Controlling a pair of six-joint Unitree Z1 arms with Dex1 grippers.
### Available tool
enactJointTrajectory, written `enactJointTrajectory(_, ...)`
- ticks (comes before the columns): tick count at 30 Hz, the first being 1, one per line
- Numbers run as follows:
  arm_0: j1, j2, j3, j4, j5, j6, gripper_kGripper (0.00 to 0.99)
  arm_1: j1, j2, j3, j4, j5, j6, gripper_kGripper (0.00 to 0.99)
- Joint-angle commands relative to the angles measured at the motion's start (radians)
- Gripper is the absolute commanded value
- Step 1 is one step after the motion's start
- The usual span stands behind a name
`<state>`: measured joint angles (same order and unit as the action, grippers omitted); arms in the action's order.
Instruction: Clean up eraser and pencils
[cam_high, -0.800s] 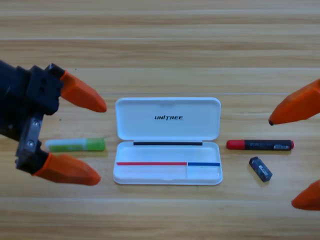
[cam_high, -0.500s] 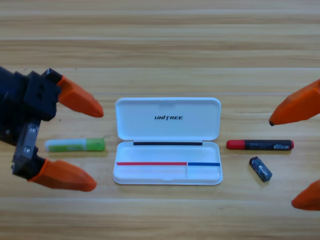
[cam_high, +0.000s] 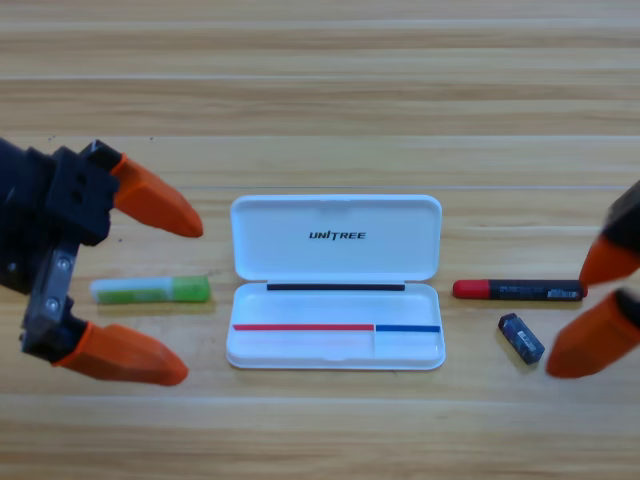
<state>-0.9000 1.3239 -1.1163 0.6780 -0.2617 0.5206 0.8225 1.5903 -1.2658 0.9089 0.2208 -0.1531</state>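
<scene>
Left tool (cam_high: 150, 295) spread wide astride short light-green pencil (cam_high: 151, 290) on wooden bench (cam_high: 320, 100); right tool (cam_high: 598, 305) parted beside small dark eraser (cam_high: 521, 337), red-and-black pencil (cam_high: 519, 290). Light, stiff, probably slippery; best gripped mid-barrel.

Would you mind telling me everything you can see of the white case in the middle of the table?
The white case looks like smooth hard plastic, rectangular with rounded corners. It lies open on the wooden table, with its lid folded back flat on the far side and showing dark UNITREE lettering. The tray holds none of the items yet. The green pencil lies apart to its left, the red pencil and the eraser apart to its right. Neither gripper touches it.
</scene>
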Motion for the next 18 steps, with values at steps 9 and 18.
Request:
enactJointTrajectory(9,-0.017,0.017,-0.166,0.222,0.237,0.133,0.990,-0.089,0.361,-0.058,-0.027,-0.149,0.083,0.986)
enactJointTrajectory(18,0.000,0.023,-0.237,0.341,0.418,0.234,0.990,-0.089,0.442,-0.078,-0.071,-0.178,0.081,0.893)
